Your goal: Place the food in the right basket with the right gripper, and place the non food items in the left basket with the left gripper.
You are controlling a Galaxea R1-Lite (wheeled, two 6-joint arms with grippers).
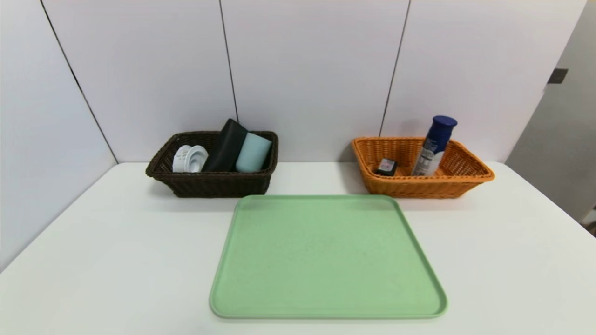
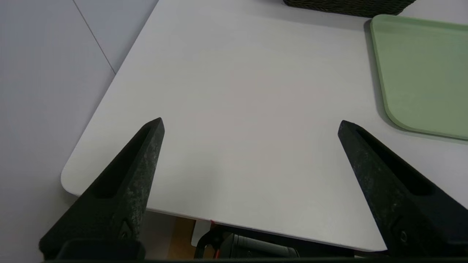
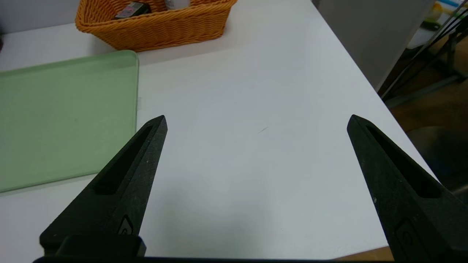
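Note:
The dark brown left basket (image 1: pixel 209 184) holds a white tape roll (image 1: pixel 189 158), a black pouch (image 1: pixel 226 145) and a pale blue cylinder (image 1: pixel 253 152). The orange right basket (image 1: pixel 421 186) holds a blue-capped bottle (image 1: pixel 434 145) leaning on its side wall and a small dark packet (image 1: pixel 386 166). The green tray (image 1: pixel 326 256) between them is bare. My left gripper (image 2: pixel 250 122) hangs open over the table's near left corner, nothing between its fingers. My right gripper (image 3: pixel 257 118) is open over the bare table near the right edge. Neither arm shows in the head view.
The white table (image 1: pixel 93 242) ends at a wall behind the baskets. Its right edge (image 3: pixel 365 73) drops to a floor with cables and a stand. In the right wrist view the orange basket (image 3: pixel 157 25) and tray corner (image 3: pixel 73 109) lie beyond the gripper.

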